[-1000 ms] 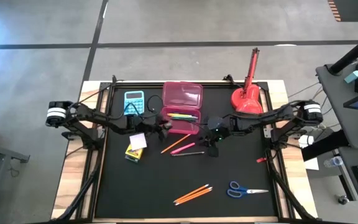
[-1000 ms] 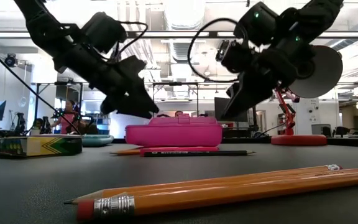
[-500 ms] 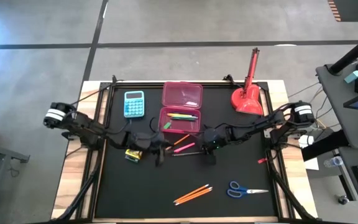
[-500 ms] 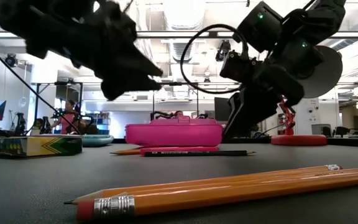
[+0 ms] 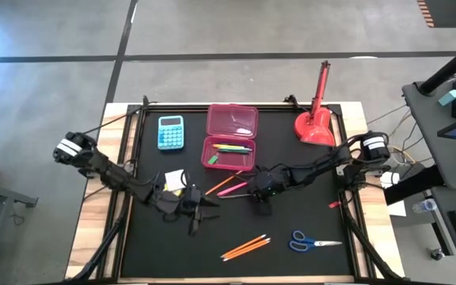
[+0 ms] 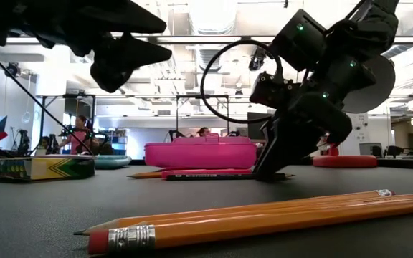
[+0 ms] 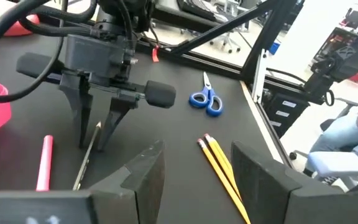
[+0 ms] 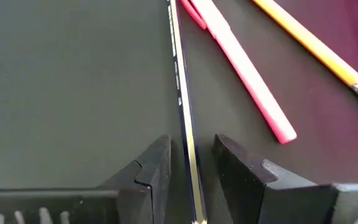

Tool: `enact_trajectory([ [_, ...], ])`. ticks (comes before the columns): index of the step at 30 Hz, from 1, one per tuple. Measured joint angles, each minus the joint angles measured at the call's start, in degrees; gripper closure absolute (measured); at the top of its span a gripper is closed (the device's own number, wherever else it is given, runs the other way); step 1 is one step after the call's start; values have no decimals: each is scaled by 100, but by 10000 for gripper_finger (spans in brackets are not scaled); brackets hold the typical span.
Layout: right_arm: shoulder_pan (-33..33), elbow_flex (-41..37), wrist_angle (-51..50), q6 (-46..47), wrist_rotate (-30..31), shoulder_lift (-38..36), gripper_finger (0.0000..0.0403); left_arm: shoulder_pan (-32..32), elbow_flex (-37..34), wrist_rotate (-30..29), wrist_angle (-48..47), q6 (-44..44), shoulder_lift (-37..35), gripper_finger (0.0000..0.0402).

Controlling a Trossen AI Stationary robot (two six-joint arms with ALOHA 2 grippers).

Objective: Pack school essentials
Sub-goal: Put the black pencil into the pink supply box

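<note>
We see the right claw lowered to the tabletop, fingers parted and straddling a thin dark pencil that lies beside the pink pen, just in front of the pink case. To grip well, we judge it should close squarely across the pencil alone. The left claw hovers open nearby.
</note>
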Motion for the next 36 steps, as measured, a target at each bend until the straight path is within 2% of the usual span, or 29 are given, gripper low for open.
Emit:
enact_trajectory([
  [5,109,114,-1,-114,120,168,309,-39,0,-79,-24,-7,0,237],
  [9,260,126,-45,-269,580,230,344,-39,0,-94,-26,7,0,237],
  [14,381,126,-107,-334,755,254,385,-37,0,-94,-29,7,0,237],
  [20,467,117,-168,-369,768,42,391,-34,0,-94,-29,4,0,237],
  [30,437,96,-427,-603,642,-889,393,-34,0,-94,-26,5,0,237],
  [36,69,338,-327,-820,1040,-1063,394,-34,0,-94,-26,7,0,237],
])
